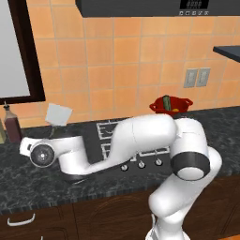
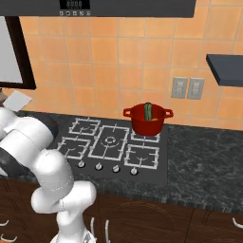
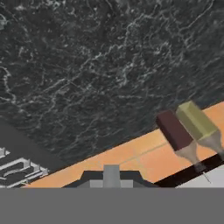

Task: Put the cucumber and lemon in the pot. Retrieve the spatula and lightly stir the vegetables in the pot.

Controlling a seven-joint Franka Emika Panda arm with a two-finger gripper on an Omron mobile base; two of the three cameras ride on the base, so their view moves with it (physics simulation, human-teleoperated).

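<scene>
The gripper [image 3: 111,174] was clenched on the spatula [image 1: 58,114], whose pale blade stood tilted above the hand, over the counter [image 1: 28,180] left of the stove [image 2: 111,142]. Well off to the gripper's right, the pot [image 2: 147,119] sat on a rear burner with the cucumber [image 2: 148,111] upright inside and the lemon [image 1: 175,110] beside it. Two bottles [image 3: 188,127] stood beyond the gripper, by the wall.
</scene>
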